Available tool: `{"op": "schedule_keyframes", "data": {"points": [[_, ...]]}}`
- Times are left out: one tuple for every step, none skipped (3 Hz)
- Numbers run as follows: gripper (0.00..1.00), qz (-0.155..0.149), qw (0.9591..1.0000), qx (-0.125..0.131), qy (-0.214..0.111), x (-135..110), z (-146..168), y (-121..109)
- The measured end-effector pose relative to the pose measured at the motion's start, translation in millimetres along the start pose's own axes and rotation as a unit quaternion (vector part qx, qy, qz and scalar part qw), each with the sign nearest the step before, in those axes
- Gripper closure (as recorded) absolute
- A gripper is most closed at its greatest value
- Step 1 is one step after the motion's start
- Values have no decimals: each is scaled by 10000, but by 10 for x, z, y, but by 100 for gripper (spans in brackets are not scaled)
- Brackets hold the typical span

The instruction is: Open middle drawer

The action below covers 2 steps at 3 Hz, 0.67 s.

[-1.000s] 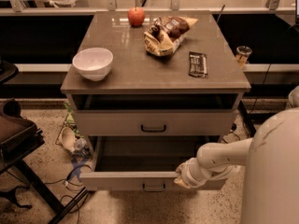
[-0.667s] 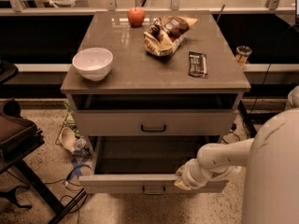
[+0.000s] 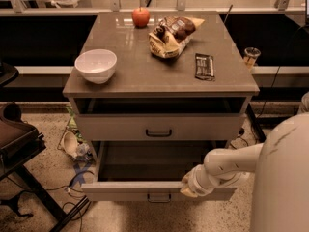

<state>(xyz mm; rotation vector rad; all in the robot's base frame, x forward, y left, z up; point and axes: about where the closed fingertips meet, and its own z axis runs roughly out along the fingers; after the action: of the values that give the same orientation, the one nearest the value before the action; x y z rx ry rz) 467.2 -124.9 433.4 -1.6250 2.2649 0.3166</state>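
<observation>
Middle drawer [image 3: 125, 190] stands pulled out below table [image 3: 145, 76]. Hand [image 3: 187, 190] at drawer's front rim, 5 o'clock; grip state cannot tell. Bowl [image 3: 95, 65] on table, 9 o'clock.

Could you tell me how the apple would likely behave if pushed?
Being round, the apple would probably roll across the glossy cabinet top. It looks firm, so likely not crushable. The gripper is far off, at the front edge of the pulled-out middle drawer.
</observation>
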Motion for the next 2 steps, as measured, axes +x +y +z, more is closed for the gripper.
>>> {"op": "schedule_keyframes", "data": {"points": [[100,142,9999,-66,23,94,-95,235],[100,142,9999,-66,23,94,-95,230]]}}
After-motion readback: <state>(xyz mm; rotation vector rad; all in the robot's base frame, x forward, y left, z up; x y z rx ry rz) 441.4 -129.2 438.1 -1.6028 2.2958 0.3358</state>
